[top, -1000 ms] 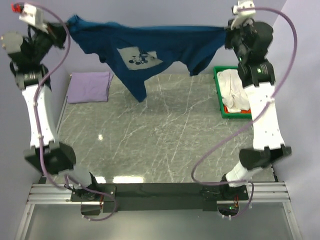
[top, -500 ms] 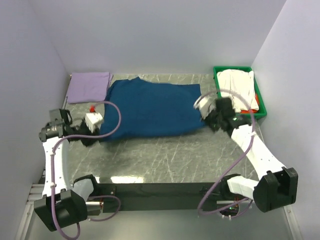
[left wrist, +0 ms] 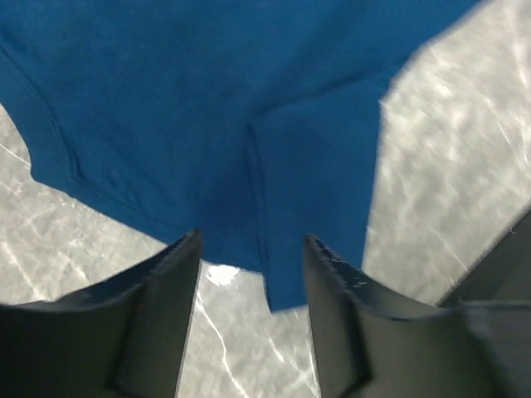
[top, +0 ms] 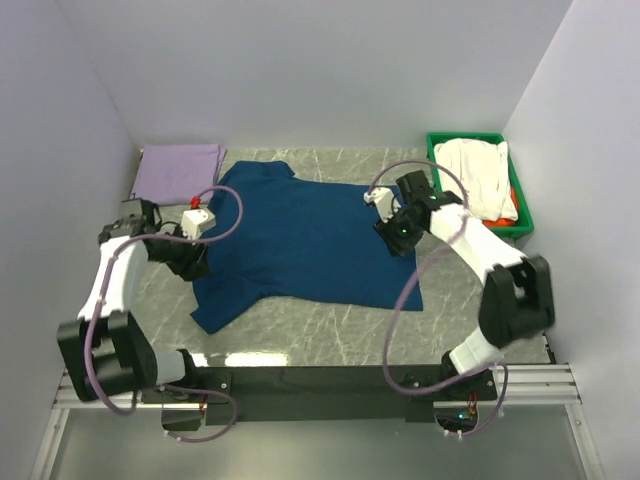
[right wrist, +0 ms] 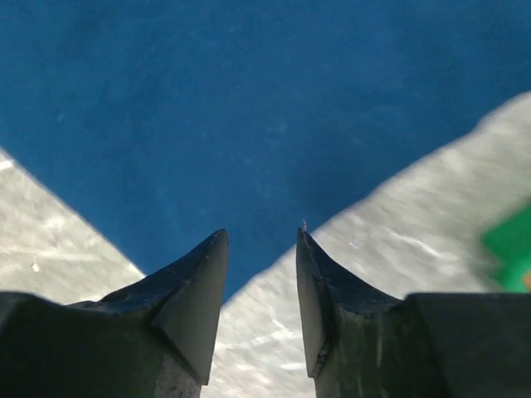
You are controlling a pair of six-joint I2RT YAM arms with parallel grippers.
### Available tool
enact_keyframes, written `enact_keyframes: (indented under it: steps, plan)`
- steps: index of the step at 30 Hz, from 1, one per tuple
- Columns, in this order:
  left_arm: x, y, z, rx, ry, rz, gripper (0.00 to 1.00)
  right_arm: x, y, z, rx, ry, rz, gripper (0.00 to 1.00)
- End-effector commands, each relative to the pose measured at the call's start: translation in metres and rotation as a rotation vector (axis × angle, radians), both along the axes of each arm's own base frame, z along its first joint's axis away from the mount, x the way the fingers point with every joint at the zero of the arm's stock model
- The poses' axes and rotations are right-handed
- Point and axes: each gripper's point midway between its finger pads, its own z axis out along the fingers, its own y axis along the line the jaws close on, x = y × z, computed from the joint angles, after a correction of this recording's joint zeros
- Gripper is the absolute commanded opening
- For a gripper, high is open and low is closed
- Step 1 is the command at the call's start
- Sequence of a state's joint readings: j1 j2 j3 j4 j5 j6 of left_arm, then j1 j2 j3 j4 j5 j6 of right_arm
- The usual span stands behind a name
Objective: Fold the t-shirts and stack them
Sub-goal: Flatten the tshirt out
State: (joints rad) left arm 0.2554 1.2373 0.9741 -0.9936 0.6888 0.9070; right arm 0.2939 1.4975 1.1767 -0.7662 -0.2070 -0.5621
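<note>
The left tool [left wrist: 251, 240] is spread open and empty, low over the left edge of the blue t-shirt [top: 300, 240]. The right tool [right wrist: 261, 236] is spread and empty too, over the shirt's right edge. The shirt lies flat mid-surface [top: 330, 325]. A folded purple t-shirt [top: 178, 172] sits far left. A white t-shirt [top: 475, 170] and an orange t-shirt [top: 513, 206] fill the green bin [top: 465, 136].
</note>
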Motion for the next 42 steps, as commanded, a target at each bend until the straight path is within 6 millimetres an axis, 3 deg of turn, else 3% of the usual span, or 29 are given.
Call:
enact_keyframes:
  steps: [1, 4, 7, 11, 19, 26, 31, 36, 40, 42]
  plan:
    - [0.045, 0.007, -0.007, 0.046, -0.026, 0.128, 0.55, 0.003, 0.007, -0.022, 0.013, 0.142, -0.075, 0.45]
    - [0.046, -0.002, -0.024, 0.052, 0.046, 0.107, 0.45, 0.01, 0.013, -0.032, 0.019, 0.192, -0.105, 0.41]
    - [0.033, -0.018, -0.033, -0.001, 0.107, 0.047, 0.52, 0.012, 0.016, -0.039, 0.027, 0.23, -0.132, 0.4]
    - [0.034, -0.038, -0.049, 0.051, 0.091, -0.008, 0.56, 0.013, 0.015, -0.053, 0.011, 0.274, -0.171, 0.4]
    - [0.047, -0.04, -0.079, 0.063, 0.163, 0.005, 0.58, 0.012, 0.013, -0.063, 0.003, 0.328, -0.214, 0.39]
    - [0.04, -0.059, -0.091, 0.06, 0.188, -0.084, 0.56, 0.014, 0.007, -0.063, -0.003, 0.318, -0.232, 0.39]
    - [0.032, -0.064, -0.094, 0.056, 0.196, -0.125, 0.45, 0.013, 0.002, -0.065, -0.017, 0.321, -0.238, 0.38]
    - [0.022, -0.067, -0.091, 0.045, 0.217, -0.169, 0.17, 0.014, -0.001, -0.066, -0.031, 0.316, -0.24, 0.38]
    - [0.012, -0.073, -0.068, 0.013, 0.205, -0.232, 0.04, 0.017, -0.005, -0.064, -0.037, 0.307, -0.241, 0.38]
    - [-0.005, -0.082, -0.054, -0.026, 0.234, -0.274, 0.01, 0.017, -0.006, -0.063, -0.04, 0.305, -0.243, 0.38]
